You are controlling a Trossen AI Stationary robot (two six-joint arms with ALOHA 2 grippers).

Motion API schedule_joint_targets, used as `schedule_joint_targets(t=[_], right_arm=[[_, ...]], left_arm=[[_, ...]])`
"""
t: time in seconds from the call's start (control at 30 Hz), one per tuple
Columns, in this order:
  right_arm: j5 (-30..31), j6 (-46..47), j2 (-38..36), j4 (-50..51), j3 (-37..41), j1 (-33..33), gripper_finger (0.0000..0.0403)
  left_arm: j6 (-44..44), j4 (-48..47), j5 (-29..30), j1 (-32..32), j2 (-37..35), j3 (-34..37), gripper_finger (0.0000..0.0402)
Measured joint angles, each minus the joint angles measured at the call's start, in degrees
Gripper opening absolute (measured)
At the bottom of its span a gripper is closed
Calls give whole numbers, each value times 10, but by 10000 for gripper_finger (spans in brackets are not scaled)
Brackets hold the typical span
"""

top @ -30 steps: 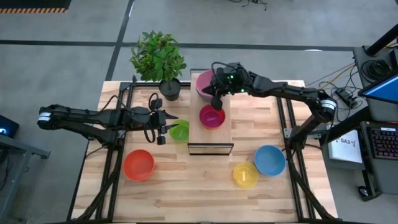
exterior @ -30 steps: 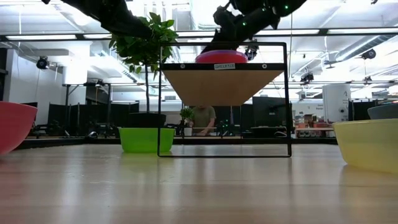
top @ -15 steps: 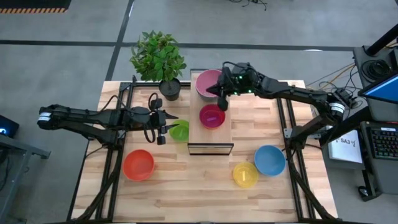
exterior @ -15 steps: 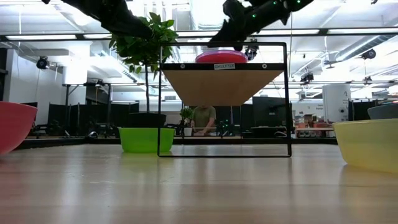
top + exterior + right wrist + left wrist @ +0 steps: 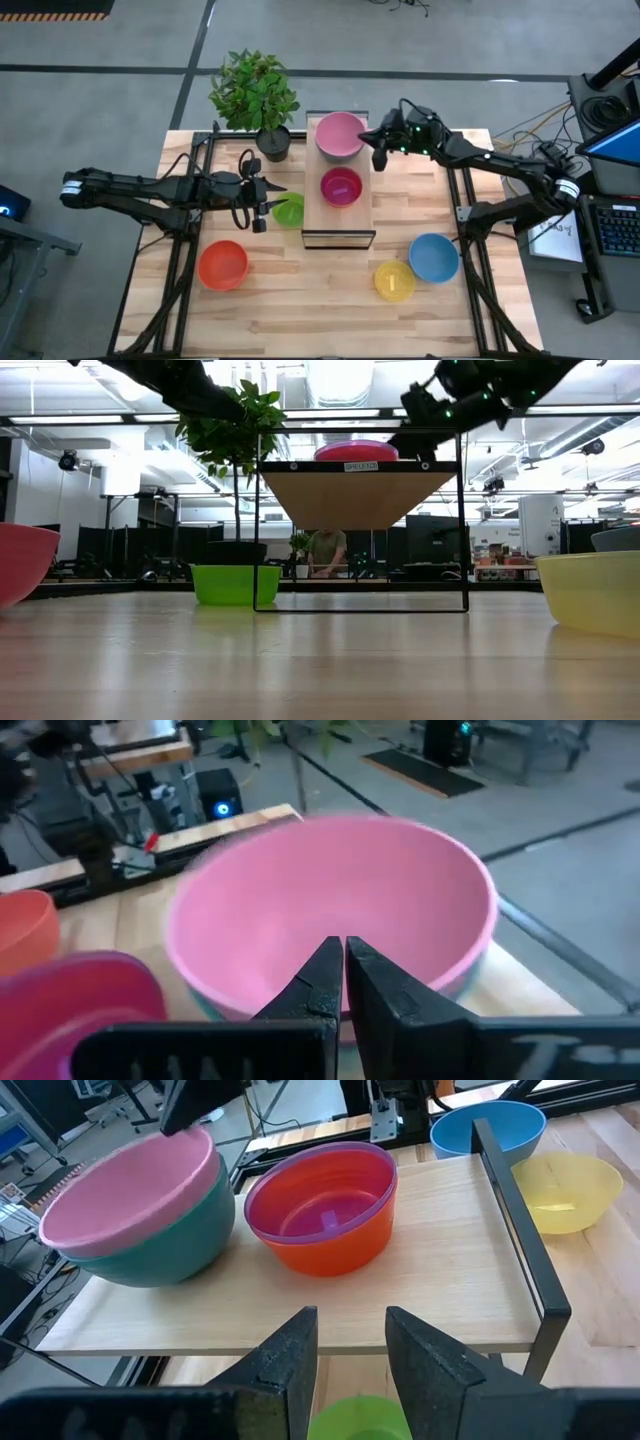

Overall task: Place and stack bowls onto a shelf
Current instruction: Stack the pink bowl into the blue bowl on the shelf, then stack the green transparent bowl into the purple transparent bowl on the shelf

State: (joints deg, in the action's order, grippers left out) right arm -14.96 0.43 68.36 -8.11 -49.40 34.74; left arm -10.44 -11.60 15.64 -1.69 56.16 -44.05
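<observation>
The shelf (image 5: 340,222) stands mid-table. On its far end a pink bowl (image 5: 340,133) sits nested in a teal bowl (image 5: 175,1240). Nearer, a purple bowl (image 5: 341,186) sits nested in a red bowl (image 5: 330,1252). My right gripper (image 5: 380,152) is shut and empty just right of the pink bowl, above the shelf's right edge. My left gripper (image 5: 266,200) is open, left of the shelf, over the green bowl (image 5: 289,209), which rests on the table.
An orange bowl (image 5: 222,264), a yellow bowl (image 5: 394,280) and a blue bowl (image 5: 434,257) rest on the table near the front. A potted plant (image 5: 256,95) stands at the far edge, left of the shelf. Dark frame rails run along both table sides.
My right gripper has drawn away from over the pink bowl toward the table's right edge, and now hangs beside the shelf. The pink bowl stays nested in the teal one.
</observation>
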Motion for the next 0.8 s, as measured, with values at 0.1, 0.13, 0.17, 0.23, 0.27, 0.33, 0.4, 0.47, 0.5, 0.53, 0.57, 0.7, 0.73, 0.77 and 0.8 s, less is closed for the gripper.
schedule_joint_targets(t=[0.1,0.13,0.17,0.23,0.27,0.33,0.4,0.47,0.5,0.53,0.57,0.7,0.73,0.77,0.8], right_arm=[[0,4,0,-1,8,0,9],[-1,5,-1,-2,7,-1,9],[-1,6,-4,1,3,-1,9],[-1,17,-10,2,-14,-1,9],[-1,22,-16,7,-24,-1,9],[-15,23,-31,24,-42,-7,9],[-33,17,-47,44,-51,-24,9],[-37,15,-66,66,-49,-48,9],[-36,15,-75,72,-45,-61,9],[-35,15,-86,83,-40,-77,9],[-31,15,-96,95,-35,-92,9],[-18,25,-128,122,-12,-164,9],[-15,25,-135,124,-4,-182,9],[-15,25,-140,125,3,-200,9],[-13,25,-145,125,9,-218,9]], left_arm=[[0,0,0,0,0,0,104],[0,0,0,0,0,0,104],[0,0,0,0,0,0,104],[0,0,0,0,0,0,104],[0,0,0,0,0,0,104],[0,0,0,0,0,0,104],[5,0,0,0,0,0,104],[16,0,0,0,0,0,104],[26,0,0,0,0,0,104],[38,-2,-1,0,0,0,104],[56,-7,-2,0,0,0,104],[168,-59,-42,0,0,0,104],[204,-76,-61,-2,3,0,104],[241,-93,-81,-4,5,0,104],[277,-113,-104,-6,8,0,104]])
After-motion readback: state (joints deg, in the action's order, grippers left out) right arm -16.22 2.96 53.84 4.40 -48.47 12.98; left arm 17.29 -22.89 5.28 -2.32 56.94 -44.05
